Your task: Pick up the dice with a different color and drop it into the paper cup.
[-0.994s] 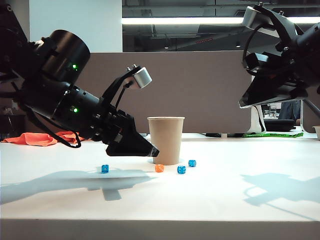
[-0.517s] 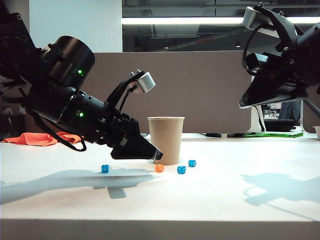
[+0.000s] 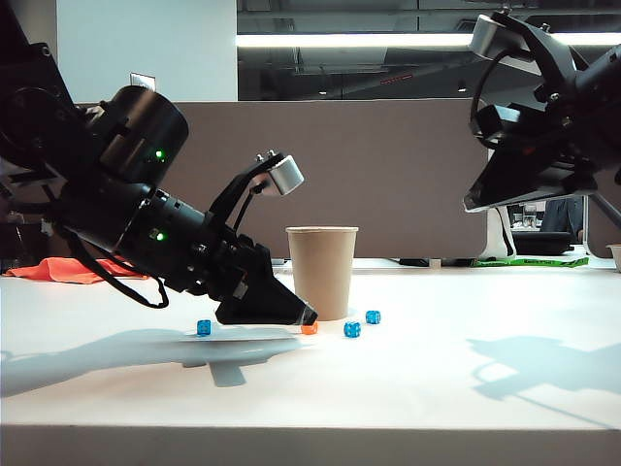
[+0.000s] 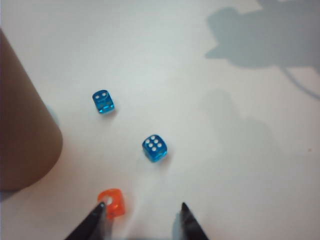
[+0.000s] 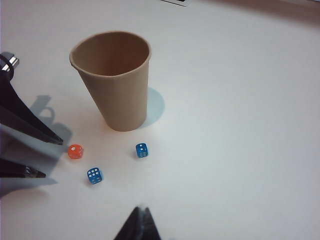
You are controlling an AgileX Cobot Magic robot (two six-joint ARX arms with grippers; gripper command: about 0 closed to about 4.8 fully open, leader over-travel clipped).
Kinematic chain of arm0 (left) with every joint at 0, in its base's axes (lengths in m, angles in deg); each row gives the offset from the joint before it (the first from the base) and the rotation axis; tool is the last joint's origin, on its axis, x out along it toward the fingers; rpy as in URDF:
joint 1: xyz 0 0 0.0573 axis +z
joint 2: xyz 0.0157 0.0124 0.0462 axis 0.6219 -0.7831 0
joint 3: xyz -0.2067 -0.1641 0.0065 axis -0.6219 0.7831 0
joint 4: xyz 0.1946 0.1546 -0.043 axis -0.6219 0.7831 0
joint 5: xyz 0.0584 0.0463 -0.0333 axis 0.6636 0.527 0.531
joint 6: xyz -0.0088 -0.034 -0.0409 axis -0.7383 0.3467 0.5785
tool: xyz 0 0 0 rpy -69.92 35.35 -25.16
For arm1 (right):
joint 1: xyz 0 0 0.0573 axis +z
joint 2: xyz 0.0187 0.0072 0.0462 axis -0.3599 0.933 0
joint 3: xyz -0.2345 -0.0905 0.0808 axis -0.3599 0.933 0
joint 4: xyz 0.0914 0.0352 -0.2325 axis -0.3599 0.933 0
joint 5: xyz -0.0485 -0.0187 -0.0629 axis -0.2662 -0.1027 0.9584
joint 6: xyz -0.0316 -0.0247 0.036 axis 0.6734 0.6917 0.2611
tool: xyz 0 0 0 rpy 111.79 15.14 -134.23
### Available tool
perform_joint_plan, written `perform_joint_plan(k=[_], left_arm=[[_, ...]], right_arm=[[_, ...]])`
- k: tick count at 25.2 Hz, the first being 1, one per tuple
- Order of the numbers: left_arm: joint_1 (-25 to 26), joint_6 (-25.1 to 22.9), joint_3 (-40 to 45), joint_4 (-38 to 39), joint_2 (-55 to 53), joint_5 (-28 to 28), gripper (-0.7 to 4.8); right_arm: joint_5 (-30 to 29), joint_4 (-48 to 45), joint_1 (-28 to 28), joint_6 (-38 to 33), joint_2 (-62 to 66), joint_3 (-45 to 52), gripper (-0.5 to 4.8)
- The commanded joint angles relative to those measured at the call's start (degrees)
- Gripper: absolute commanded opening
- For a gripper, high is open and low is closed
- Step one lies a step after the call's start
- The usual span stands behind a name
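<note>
I have the left claw [image 4: 142, 212] low over the white worktop [image 3: 437, 379], jaws partly open and holding nothing, one fingertip [image 4: 97, 212] right beside the orange die [image 4: 112, 202]. That die lies on the worktop just in front of the paper cup [image 3: 322, 270], with blue dice [image 4: 154, 148] nearby. My right claw [image 5: 140, 220] hangs high on the right; it is shut and empty.
</note>
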Motion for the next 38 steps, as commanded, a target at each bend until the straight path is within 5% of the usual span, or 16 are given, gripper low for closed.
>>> perform_joint_plan(k=[1,17,38], left_arm=[[-0.13,0.22,-0.33,-1.27,-0.37,-0.24,1.87],[-0.13,6.21,-4.72,-3.15,-3.61,2.25,1.84],[-0.13,6.16,-5.22,2.03,-3.82,1.66,1.78]], right_arm=[[-0.28,-0.96,0.04,0.2,-0.13,-0.22,-0.02],[-0.26,-0.9,0.04,0.2,-0.13,-0.17,-0.02],[-0.07,-0.87,0.04,0.2,-0.13,-0.17,-0.02]])
